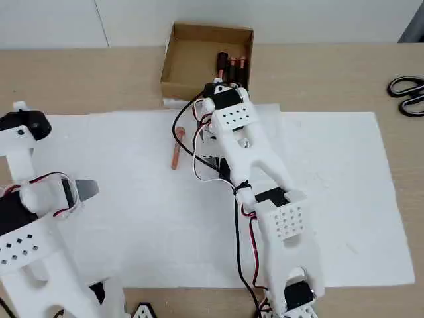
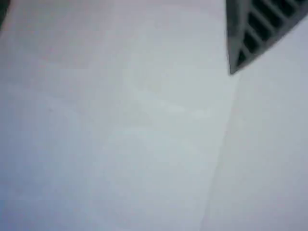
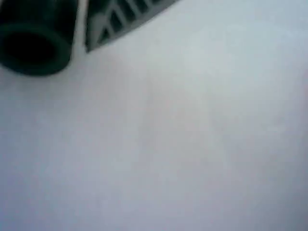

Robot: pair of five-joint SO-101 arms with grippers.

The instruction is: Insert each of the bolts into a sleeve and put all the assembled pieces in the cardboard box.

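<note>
**On the table, a pairing half made**

The table (image 1: 66, 79) carries a white sheet (image 1: 132, 232). The cardboard box (image 1: 182, 53) at the far edge holds assembled pieces (image 1: 232, 66). The right arm (image 1: 245, 146) lies near it with a sleeve (image 3: 33, 43) close by, likely meant for the loose bolt (image 1: 175, 156) on the sheet. Neither arm's grip can be told.

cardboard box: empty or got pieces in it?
Not empty. In the high view, the cardboard box holds a few assembled pieces lying against one side wall.
</note>
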